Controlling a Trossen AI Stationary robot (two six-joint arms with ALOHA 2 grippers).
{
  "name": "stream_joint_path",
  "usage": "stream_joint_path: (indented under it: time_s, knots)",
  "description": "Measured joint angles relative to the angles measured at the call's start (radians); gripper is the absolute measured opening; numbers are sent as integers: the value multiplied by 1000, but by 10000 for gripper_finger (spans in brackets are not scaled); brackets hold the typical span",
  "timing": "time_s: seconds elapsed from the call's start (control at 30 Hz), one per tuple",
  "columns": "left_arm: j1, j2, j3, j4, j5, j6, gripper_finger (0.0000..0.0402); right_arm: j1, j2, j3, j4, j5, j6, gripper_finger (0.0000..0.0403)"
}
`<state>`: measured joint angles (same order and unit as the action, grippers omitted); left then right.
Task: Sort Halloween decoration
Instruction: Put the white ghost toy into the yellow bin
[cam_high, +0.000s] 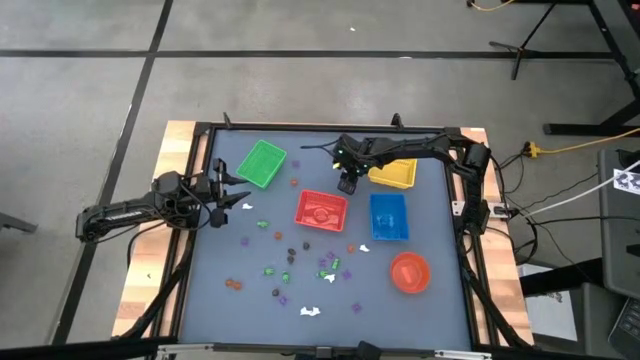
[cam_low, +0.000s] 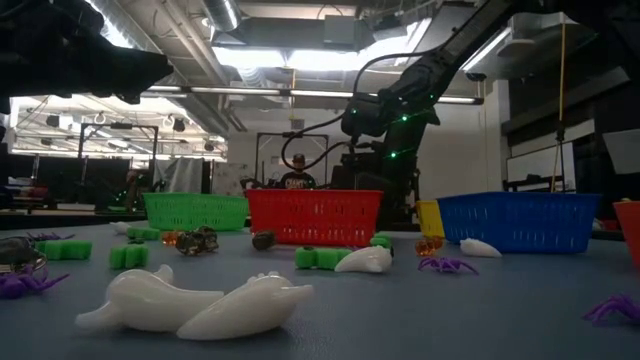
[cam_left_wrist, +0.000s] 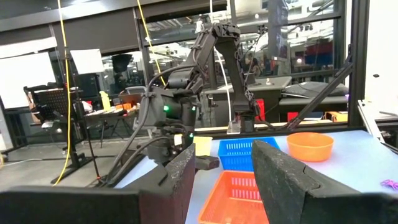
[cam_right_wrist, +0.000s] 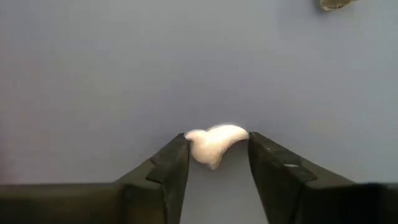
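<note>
Small Halloween trinkets (cam_high: 300, 265) in green, purple, orange, white and black lie scattered over the near half of the blue-grey table. In the low view a white one (cam_low: 200, 305) lies closest, with green pieces (cam_low: 130, 255) and a purple spider (cam_low: 447, 266) behind it. My right gripper (cam_high: 348, 183) hangs above the table between the red and yellow baskets, closing on a small white trinket (cam_right_wrist: 214, 143). My left gripper (cam_high: 237, 197) is open near the table's left edge, pointing level toward the right, with another white trinket (cam_high: 247, 207) close beside it. My right gripper has the white trinket (cam_right_wrist: 211, 142) between its two fingers (cam_right_wrist: 171, 165), one at each of its ends, coming from above and pointing down. The trinket rests on the table and lies across the gap between the fingertips.
Green basket (cam_high: 262, 163), red basket (cam_high: 321, 211), yellow basket (cam_high: 393, 174) and blue basket (cam_high: 388, 216) stand across the table's far half. A round red bowl (cam_high: 409, 272) sits near the right edge. A dark frame (cam_high: 190, 230) rims the table. A person (cam_low: 295, 172) sits beyond it.
</note>
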<state>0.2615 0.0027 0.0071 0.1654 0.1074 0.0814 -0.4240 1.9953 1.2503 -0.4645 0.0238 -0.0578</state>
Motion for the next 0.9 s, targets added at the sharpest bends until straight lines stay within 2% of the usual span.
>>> stream_joint_path:
  time_s: [0.17,0.53,0.9]
  knots:
    - [0,0,0,0,0,0,143,0,0,0,5,0,0,121]
    - [0,0,0,0,0,0,143,-2,1,-2,16,-25,0,79]
    - [0,0,0,0,0,0,143,-2,1,-2,18,-30,0,66]
